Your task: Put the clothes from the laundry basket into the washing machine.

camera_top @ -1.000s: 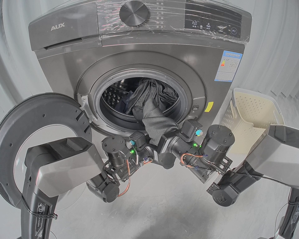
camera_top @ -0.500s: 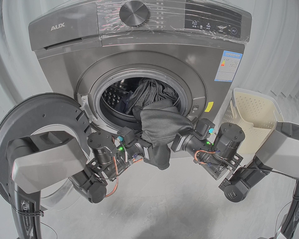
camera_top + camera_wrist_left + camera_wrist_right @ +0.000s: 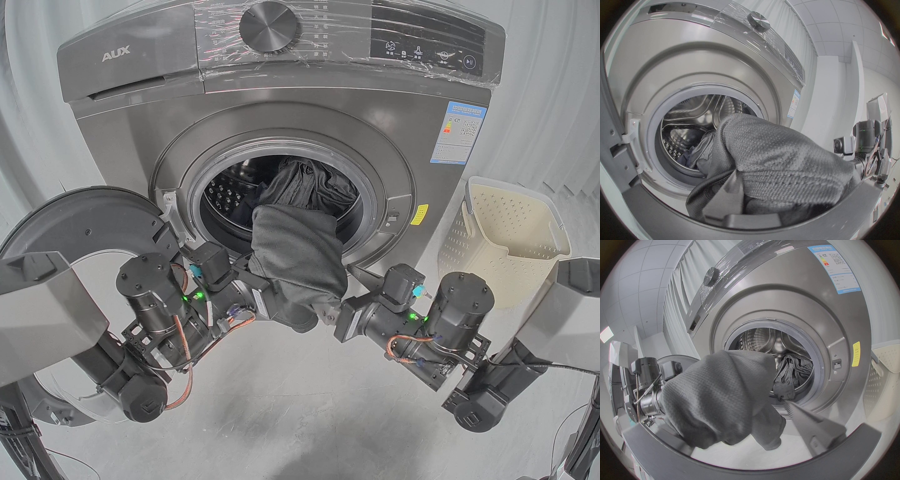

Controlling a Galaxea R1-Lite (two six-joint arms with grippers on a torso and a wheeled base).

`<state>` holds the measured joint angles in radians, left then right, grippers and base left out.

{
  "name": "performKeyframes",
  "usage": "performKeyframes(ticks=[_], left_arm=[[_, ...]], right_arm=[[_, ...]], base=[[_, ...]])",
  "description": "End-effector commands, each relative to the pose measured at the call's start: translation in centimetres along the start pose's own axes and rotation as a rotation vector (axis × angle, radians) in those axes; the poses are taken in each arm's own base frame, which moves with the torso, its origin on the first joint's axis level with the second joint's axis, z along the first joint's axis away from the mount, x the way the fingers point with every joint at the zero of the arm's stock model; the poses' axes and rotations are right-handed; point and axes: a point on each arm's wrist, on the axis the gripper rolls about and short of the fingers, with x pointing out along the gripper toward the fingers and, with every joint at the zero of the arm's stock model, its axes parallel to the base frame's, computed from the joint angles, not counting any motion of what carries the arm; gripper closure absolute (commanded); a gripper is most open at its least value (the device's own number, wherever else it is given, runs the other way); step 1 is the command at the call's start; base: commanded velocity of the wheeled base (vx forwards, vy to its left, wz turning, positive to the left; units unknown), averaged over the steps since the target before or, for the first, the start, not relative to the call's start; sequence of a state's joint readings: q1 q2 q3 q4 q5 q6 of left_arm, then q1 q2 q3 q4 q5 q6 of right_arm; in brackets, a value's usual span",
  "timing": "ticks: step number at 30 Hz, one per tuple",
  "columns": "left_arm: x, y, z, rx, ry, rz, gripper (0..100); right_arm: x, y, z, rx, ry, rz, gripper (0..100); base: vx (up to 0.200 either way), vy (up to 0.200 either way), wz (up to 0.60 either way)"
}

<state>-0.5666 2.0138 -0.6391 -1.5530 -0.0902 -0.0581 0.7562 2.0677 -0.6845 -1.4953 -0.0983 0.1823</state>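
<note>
— Left claw [image 3: 290, 310], what's it doing?
— Buried under the dark grey garment [image 3: 300, 256], just below the washing machine [image 3: 125, 144] opening; its grip I cannot tell.
— And the right claw [image 3: 347, 292]?
— Also below the opening, spread wide, holding nothing I can see. One finger [image 3: 812, 424] is bare, the other behind cloth.
— The garment itself?
— Bunched before the opening's lower half, tail hanging outside. More clothes [image 3: 306, 181] lie inside the drum. The laundry basket [image 3: 506, 237] stands right of the machine.

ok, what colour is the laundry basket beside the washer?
The laundry basket is cream, with rows of small holes in its walls. It shows best in the head view.
</note>
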Motion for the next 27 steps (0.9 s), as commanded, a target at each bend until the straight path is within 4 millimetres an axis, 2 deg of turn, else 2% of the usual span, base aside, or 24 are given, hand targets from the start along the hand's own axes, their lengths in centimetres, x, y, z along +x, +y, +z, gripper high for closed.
performKeyframes(ticks=[1, 2, 3, 4, 7, 10, 12, 14, 15, 20, 24, 27], left_arm=[[-4.0, -1.0, 2.7, -0.072, -0.013, 0.004, 100], [-4.4, -1.1, 3.0, -0.094, -0.019, 0.002, 100], [-4.4, -1.1, 3.0, -0.094, -0.019, 0.002, 100], [-5.0, -0.9, 3.4, -0.125, -0.025, 0.008, 100], [-5.3, -0.4, 3.6, -0.113, -0.026, 0.03, 100], [-5.4, 0.2, 3.5, -0.102, -0.021, 0.045, 100], [-5.6, 0.5, 2.7, -0.099, 0.013, 0.06, 100], [-5.6, 0.5, 2.6, -0.1, 0.017, 0.062, 100], [-5.6, 1.2, 2.0, -0.094, 0.038, 0.087, 100], [-5.9, 1.3, -0.3, -0.016, 0.133, 0.098, 100], [-5.8, 1.4, -0.8, -0.003, 0.15, 0.088, 100], [-5.6, 1.2, -0.9, -0.011, 0.152, 0.08, 100]], right_arm=[[-6.4, 0.2, 0.9, -0.048, 0.108, 0.084, 0], [-7.9, 0.1, 1.0, -0.062, 0.134, 0.113, 0], [-7.9, 0.1, 1.0, -0.062, 0.134, 0.113, 0], [-10.7, 0.0, 1.5, -0.081, 0.159, 0.158, 0], [-11.9, -0.4, 2.2, -0.094, 0.157, 0.161, 0], [-11.9, -0.7, 2.2, -0.095, 0.155, 0.149, 0], [-11.8, -1.8, 2.1, -0.092, 0.159, 0.096, 0], [-11.8, -2.0, 2.0, -0.093, 0.163, 0.087, 0], [-11.2, -2.8, 1.7, -0.093, 0.169, 0.054, 0], [-11.1, -3.0, 1.5, -0.09, 0.176, 0.043, 0], [-11.0, -3.1, 1.0, -0.088, 0.196, 0.039, 0], [-10.9, -3.1, 0.9, -0.086, 0.202, 0.039, 0]], base=[[0.0, 0.0, 0.0], [0.0, 0.0, 0.0], [0.0, 0.0, 0.0], [0.0, 0.0, 0.0], [0.0, 0.0, 0.0], [0.0, 0.0, 0.0], [0.0, 0.0, 0.0], [0.0, 0.0, 0.0], [0.0, 0.0, 0.0], [0.0, 0.0, 0.0], [0.0, 0.0, 0.0], [0.2, 0.0, 0.0]])
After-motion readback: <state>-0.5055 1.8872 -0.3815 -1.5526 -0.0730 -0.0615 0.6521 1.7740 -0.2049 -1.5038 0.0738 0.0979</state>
